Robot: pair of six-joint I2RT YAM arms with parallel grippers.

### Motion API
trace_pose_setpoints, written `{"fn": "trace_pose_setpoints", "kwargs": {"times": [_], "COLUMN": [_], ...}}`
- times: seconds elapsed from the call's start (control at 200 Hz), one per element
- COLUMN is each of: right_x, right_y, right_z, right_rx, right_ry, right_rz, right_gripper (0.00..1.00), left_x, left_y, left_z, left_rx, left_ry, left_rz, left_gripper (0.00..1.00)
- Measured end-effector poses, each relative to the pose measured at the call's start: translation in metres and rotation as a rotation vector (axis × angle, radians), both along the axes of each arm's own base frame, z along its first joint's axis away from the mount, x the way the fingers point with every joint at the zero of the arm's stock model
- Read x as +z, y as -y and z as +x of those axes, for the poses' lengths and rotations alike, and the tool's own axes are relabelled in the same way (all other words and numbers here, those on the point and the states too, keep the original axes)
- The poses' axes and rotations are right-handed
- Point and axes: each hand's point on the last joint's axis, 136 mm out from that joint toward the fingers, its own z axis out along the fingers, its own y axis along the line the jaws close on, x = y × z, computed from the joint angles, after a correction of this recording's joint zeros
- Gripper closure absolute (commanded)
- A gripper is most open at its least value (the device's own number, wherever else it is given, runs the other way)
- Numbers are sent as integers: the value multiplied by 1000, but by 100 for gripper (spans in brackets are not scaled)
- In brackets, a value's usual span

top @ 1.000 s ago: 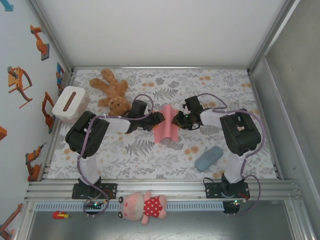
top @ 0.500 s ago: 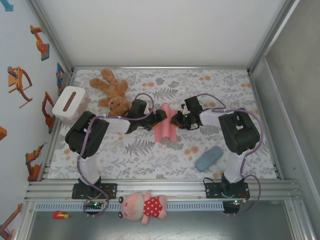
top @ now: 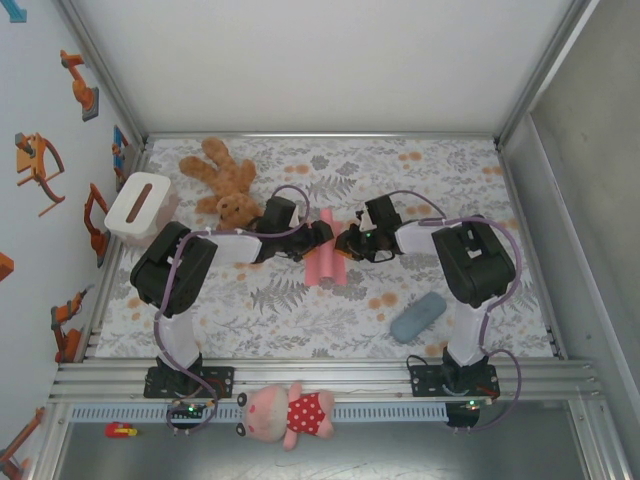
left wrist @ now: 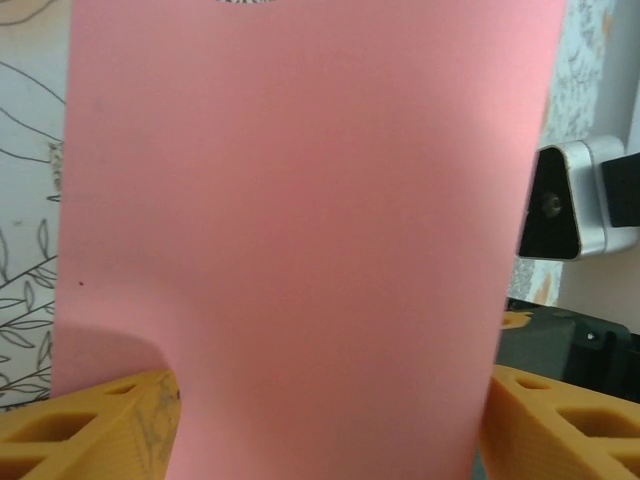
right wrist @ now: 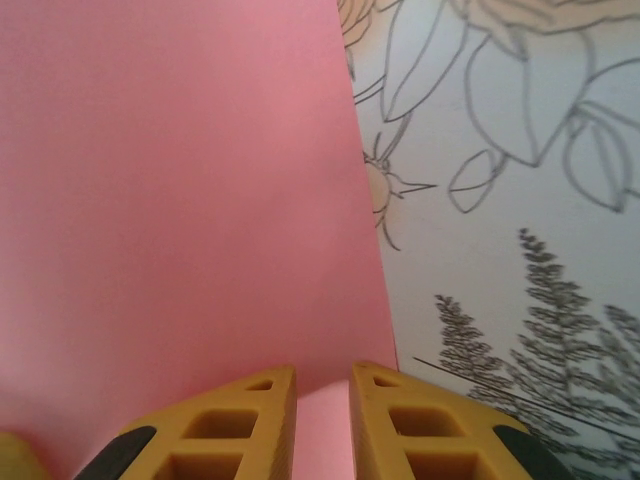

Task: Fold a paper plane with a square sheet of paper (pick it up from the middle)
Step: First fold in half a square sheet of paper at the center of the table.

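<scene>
the thin salmon-pink square sheet of paper sits near the middle of the grey-and-orange floral table cover, between the two arms. it isn't flat. from above it looks squeezed into a narrow, humped strip running away from the arm bases.

the left gripper is up against the sheet's left side and the right gripper is up against its right side, so they face each other with the paper between them.

in the left wrist view the pink sheet stands broad in front of the lens. the two yellow fingers are spread wide, one at each lower corner, with the paper's side edges running down to meet them. those jaws are well apart and straddle only the raised hump of the sheet. i can't tell whether they press on it.

in the right wrist view the yellow fingers are drawn almost together, leaving a slim gap with pink showing through it. the sheet spreads up and to the left from the tips, with printed leaves on the cover to the right. i can't tell whether a pinch of paper is actually caught there.

a brown plush teddy bear lies at the far left of the cover, next to a white box with a slot in its top. a grey-blue oblong pouch lies near the right arm's base. a pink soft doll in a red dotted dress lies on the rail in front of the cover.
</scene>
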Motion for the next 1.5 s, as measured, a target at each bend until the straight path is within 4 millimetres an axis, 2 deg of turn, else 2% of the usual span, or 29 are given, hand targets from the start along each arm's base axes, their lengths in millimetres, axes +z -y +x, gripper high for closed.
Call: {"fn": "trace_pose_setpoints", "kwargs": {"times": [0.165,0.321,0.436,0.521,0.626,0.746,0.851,0.936,1.052,1.217,1.387,1.497], "right_x": [0,3,18,33,53,76,99,119,142,167,175,178], "right_y": [-1,4,14,28,43,52,50,43,34,24,14,10], "right_z": [0,1,4,8,13,16,17,19,18,14,11,9], "right_rx": [-2,-12,-35,-71,-97,-105,-88,-62,-26,23,64,81], "right_ry": [-2,15,60,102,169,240,305,354,392,412,399,386], "right_rz": [4,-17,-17,-9,22,82,150,219,311,420,481,502], "right_gripper": [79,79,79,76,68,53,43,37,30,30,30,30], "left_x": [-5,-9,-10,-6,15,63,106,130,146,165,176,174], "left_y": [-3,-8,-12,-16,-21,-22,-22,-21,-17,-10,-3,1], "left_z": [0,-2,-2,0,7,17,24,27,27,20,17,17], "left_rx": [-3,-13,-18,-20,-12,-11,-15,-25,-47,-93,-133,-148], "left_ry": [-16,-27,-28,-20,9,85,151,175,170,157,148,129], "left_rz": [41,87,106,109,72,-34,-146,-228,-311,-402,-471,-498], "left_gripper": [37,51,61,65,66,68,69,69,70,70,70,71]}}
